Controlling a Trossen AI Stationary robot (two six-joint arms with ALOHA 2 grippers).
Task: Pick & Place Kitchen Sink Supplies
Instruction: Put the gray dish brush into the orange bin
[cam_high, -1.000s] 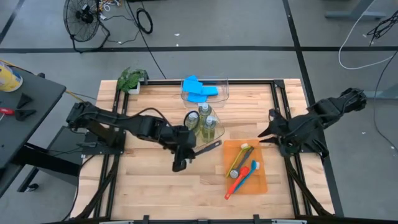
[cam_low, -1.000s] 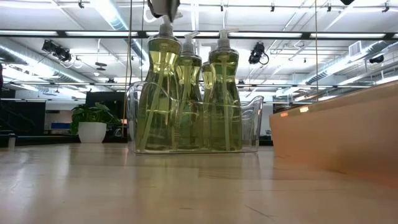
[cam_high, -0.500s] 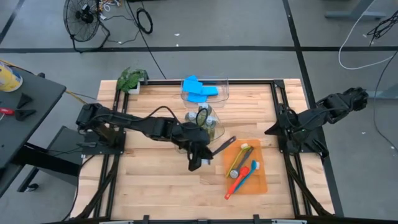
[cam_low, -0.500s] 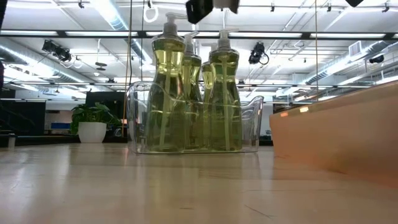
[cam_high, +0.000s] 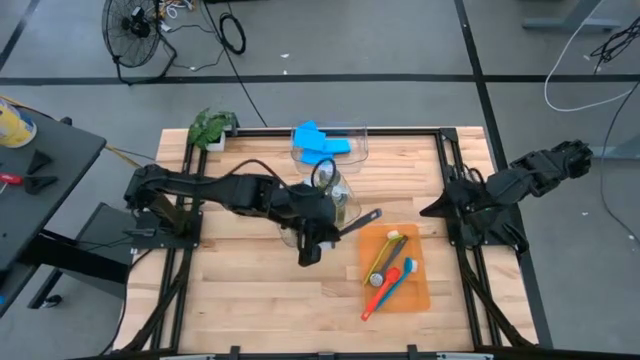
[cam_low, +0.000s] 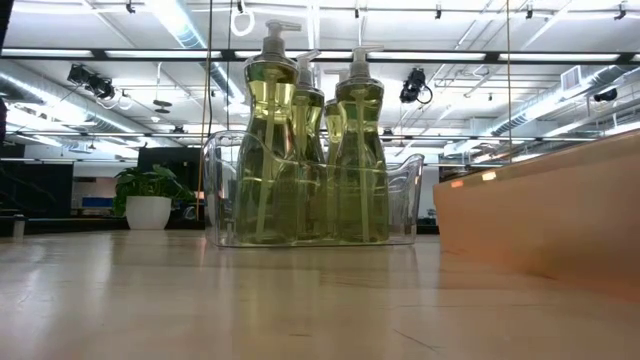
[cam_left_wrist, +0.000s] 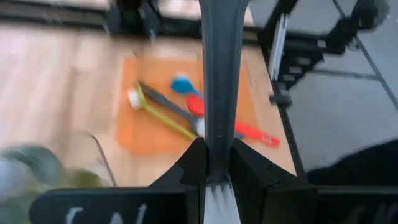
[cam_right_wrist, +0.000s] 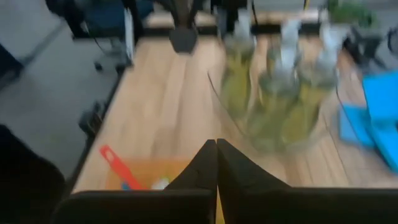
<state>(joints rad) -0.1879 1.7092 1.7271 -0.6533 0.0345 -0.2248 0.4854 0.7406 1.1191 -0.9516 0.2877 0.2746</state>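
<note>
My left gripper pinches the dark grey dish brush by its bristle end, handle pointing ahead toward the orange tray, so I should hand it over to my right gripper.

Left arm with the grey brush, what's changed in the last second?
The left gripper, shut on the dark grey brush, carried it rightward toward the orange tray. The right gripper closed empty and rose slightly. Bottles, sponges and tray brushes stayed.
</note>
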